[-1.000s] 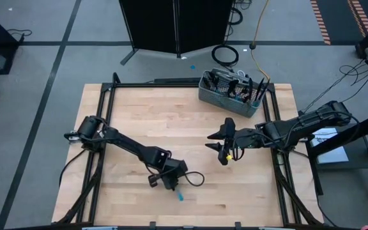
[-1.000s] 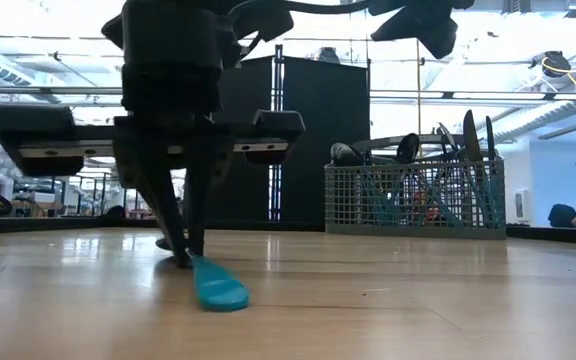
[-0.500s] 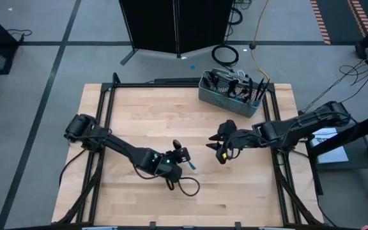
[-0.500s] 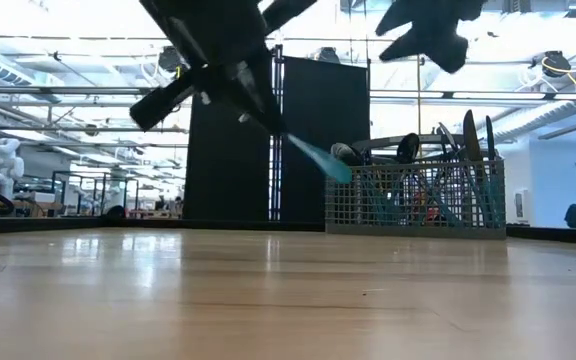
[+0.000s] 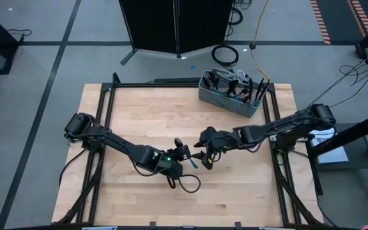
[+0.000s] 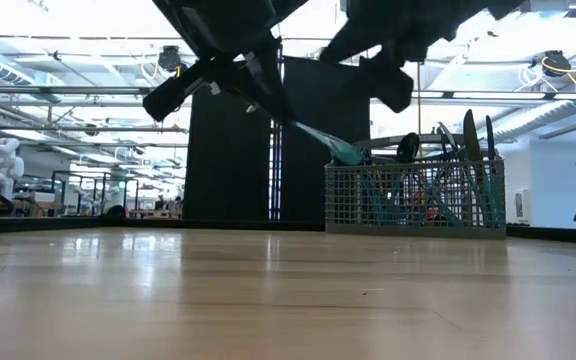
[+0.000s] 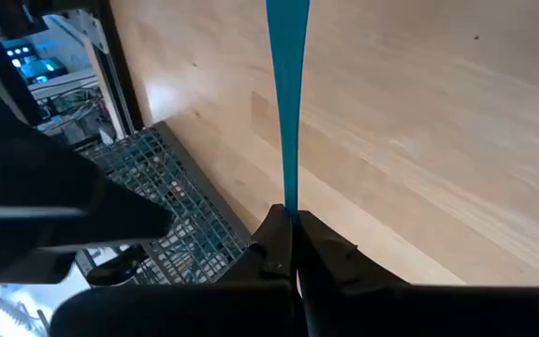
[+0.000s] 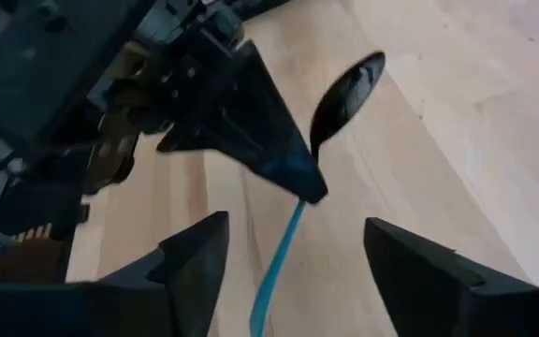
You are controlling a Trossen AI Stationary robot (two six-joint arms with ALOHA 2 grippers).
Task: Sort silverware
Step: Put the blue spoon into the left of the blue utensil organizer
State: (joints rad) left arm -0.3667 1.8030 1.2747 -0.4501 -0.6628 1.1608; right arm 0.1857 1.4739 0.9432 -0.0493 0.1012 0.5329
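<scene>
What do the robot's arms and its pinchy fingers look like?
Both arms are dark, nearly black, built from slim jointed tubes. The left arm has a tiny green light near its wrist and a black cable looping beside it. The right arm looks the same, without a light showing. The right gripper has two chunky, dark, wedge-shaped fingers. The left gripper has narrower black fingers.

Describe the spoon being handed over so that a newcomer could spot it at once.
Start at the wire basket on the table's far edge, then look toward mid-table where the two arms meet. The spoon hangs there in the left gripper, off the wood, the only blue-handled piece outside the basket.
</scene>
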